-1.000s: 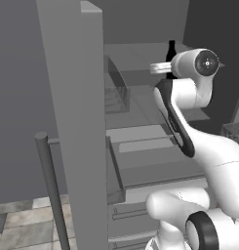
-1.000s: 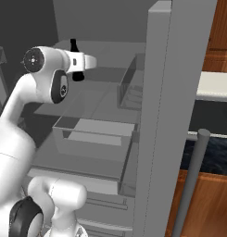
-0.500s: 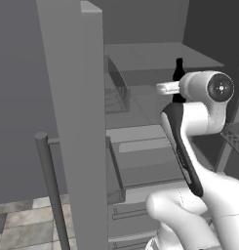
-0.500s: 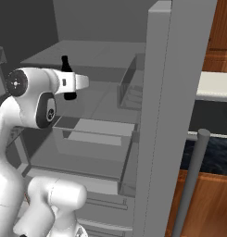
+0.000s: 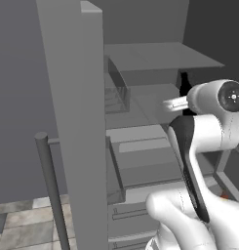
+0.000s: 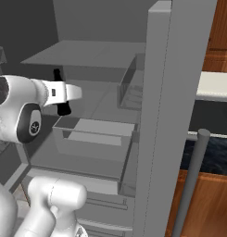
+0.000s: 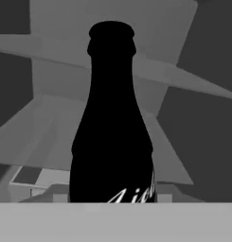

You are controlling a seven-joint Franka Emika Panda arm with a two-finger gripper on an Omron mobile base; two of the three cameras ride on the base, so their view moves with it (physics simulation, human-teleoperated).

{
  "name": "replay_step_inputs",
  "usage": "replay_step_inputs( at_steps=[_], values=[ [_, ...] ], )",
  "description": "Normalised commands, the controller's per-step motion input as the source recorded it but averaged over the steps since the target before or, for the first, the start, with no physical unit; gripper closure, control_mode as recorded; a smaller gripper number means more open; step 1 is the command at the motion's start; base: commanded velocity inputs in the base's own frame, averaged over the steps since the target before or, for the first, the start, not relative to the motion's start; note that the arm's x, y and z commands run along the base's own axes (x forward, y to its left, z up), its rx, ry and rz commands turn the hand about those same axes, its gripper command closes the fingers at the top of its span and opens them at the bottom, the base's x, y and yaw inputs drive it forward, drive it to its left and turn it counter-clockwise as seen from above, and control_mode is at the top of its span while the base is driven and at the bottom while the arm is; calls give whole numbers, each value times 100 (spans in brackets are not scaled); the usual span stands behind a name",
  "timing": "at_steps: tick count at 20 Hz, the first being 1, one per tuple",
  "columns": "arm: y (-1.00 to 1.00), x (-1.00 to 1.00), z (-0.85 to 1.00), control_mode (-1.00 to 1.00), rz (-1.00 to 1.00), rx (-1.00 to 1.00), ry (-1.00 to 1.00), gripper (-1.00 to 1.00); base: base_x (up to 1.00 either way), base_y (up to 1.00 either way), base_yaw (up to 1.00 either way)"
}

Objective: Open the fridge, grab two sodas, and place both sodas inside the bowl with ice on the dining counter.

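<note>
**Black soda bottle at my claw, in front of the open fridge**

My claw (image 6: 64, 102) sits at the end of my white forearm, reaching out level toward the open fridge (image 6: 110, 83). A slim black soda bottle (image 7: 111, 127) stands upright right at my claw, its narrow neck and cap rising above my wrist. From the camera on my hand the bottle stands dead centre and very close, its shoulders widening toward me. My fingertips are hidden, so I cannot tell for certain whether my claw is closed on the bottle or merely around it.

White cursive lettering crosses the bottle's lower body; only part of it shows and I cannot read a word.

Beyond the bottle lies the fridge interior, all grey. A flat shelf (image 5: 160, 54) spans the cavity above my claw. Below and ahead of my claw is a pale open drawer bin (image 6: 94, 139), and beneath that are the closed lower drawers (image 5: 133, 215). A clear box-shaped bin (image 6: 131, 88) sits on the inner side of an open fridge door.

To my right, the tall slab of an open fridge door (image 6: 163, 120) stands edge-on, with a dark vertical bar handle (image 6: 191, 180) beside it. To my left the other door (image 5: 74, 122) stands open too, also with a bar handle (image 5: 51, 190). Past the right-hand door are brown wood cabinets (image 6: 217, 203) and a pale counter edge (image 6: 216, 87). Grey floor tiles (image 5: 23, 227) show low at my left.
</note>
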Motion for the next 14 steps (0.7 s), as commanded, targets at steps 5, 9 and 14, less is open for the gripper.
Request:
replay_step_inputs(
  at_steps=[5,9,14],
  values=[
    [-1,-70,-22,-100,0,-6,14,100,0,0,0],
    [-11,-71,-33,-100,0,-1,11,100,0,0,0],
    [-22,-60,-18,-100,0,1,4,100,0,0,0]
  ],
)
